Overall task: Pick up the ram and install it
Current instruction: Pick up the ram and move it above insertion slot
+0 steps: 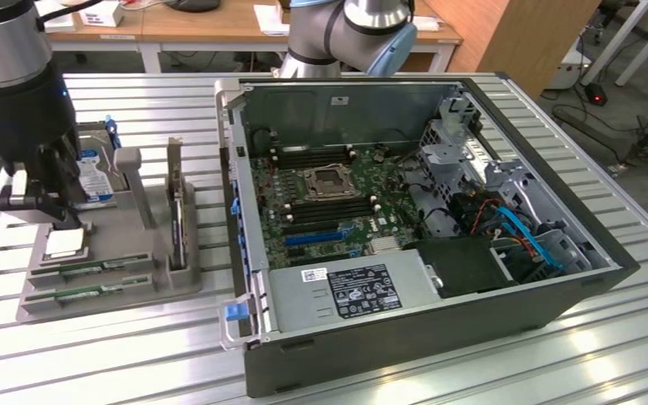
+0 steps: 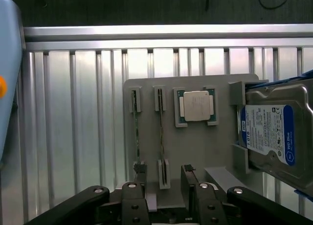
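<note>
Two ram sticks, thin green boards, stand on edge in slots of a grey parts holder (image 1: 132, 291). One ram stick (image 1: 90, 267) (image 2: 161, 129) is beside a square processor chip (image 2: 196, 106). The other ram stick (image 1: 85, 292) (image 2: 135, 132) sits one slot further out. My gripper (image 1: 60, 221) (image 2: 164, 176) hangs above the holder, open and holding nothing. Its black fingers (image 2: 139, 175) stand on either side of the line of the ram stick nearer the chip, at one end of it.
On the holder are also a silver hard drive (image 1: 97, 173) (image 2: 274, 132) with a blue label and an upright dark expansion card (image 1: 175, 211). The open computer case (image 1: 414, 219) with its motherboard fills the exterior view's right. Everything rests on a slatted metal table (image 1: 110, 363).
</note>
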You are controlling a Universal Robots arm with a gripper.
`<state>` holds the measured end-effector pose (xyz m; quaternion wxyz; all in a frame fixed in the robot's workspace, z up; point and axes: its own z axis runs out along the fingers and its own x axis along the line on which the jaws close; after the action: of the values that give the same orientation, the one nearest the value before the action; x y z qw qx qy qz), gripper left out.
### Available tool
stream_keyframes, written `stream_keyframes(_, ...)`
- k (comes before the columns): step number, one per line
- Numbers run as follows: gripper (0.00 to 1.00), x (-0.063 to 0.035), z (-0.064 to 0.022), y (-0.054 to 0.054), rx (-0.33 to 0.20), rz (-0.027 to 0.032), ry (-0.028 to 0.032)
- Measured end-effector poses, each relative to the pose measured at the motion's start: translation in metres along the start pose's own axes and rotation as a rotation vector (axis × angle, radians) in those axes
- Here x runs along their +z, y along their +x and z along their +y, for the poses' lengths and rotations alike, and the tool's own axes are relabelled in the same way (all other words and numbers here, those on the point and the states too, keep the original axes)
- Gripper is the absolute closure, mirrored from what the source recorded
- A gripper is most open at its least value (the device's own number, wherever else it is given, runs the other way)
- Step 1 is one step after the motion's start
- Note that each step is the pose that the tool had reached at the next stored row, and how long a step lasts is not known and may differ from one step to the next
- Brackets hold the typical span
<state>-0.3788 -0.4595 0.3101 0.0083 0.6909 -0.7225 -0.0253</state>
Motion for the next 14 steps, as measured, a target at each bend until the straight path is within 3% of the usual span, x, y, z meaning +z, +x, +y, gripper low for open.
stream_keyframes(8, 0.59, 0.0106, -0.0005, 0.0003, 0.0, -0.0001, -0.0004)
stream_keyframes(14, 0.59, 0.0108, -0.0005, 0.0003, 0.0, 0.0, -0.0005)
